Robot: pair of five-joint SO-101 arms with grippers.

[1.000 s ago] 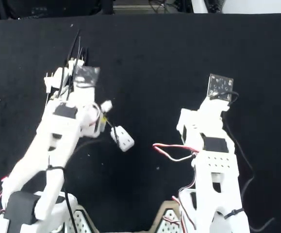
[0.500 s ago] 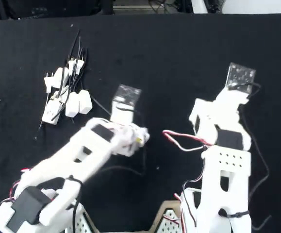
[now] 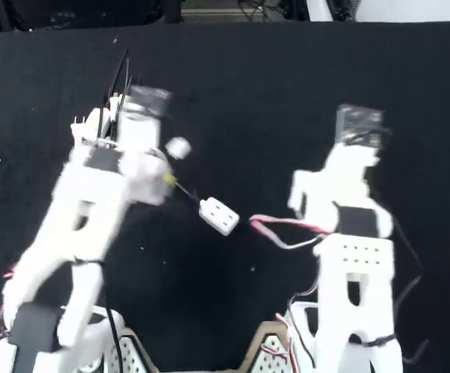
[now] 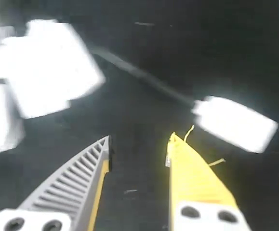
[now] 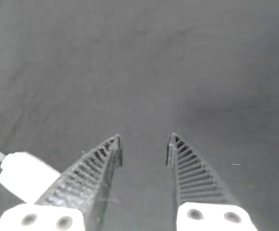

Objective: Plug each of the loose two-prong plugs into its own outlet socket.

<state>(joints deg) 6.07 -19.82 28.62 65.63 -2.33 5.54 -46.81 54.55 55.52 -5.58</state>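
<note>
Starting far left on your black table (image 3: 271, 85), the loose plugs (image 3: 92, 123) are lying in a bunch, w/ thin black leads (image 3: 120, 74) fanning toward the far edge. Your L arm (image 3: 85, 210) is hanging right over that bunch and covering part of it. In the L wrist view the L claw (image 4: 139, 139) is standing wide apart, w/ one ribbed grey finger (image 4: 84, 180), one yellow finger (image 4: 192, 175) and only bare cloth between them, so it's gripping nothing. The plugs are showing as pale lumps beyond the grey finger. Moving toward mid-table, the outlet block (image 3: 219, 215) is lying flat between your two arms, nearer the L one. It's sitting on a diagonal w/ its slot face up and the slots showing open. Its cord (image 3: 184, 192) is running back toward the L arm. Any print on the block is too small to read. A red-and-white wire loop (image 3: 275, 233) is hanging off the R arm (image 3: 353, 233), near the block. That arm is standing on the right, well apart from the plugs. The R claw (image 5: 145, 139) is also gaping open over bare cloth, both dark ribbed fingers w/ nothing in them. A white corded piece (image 5: 21, 174) is lying just beside one finger, and you can't tell which piece it is.
</note>
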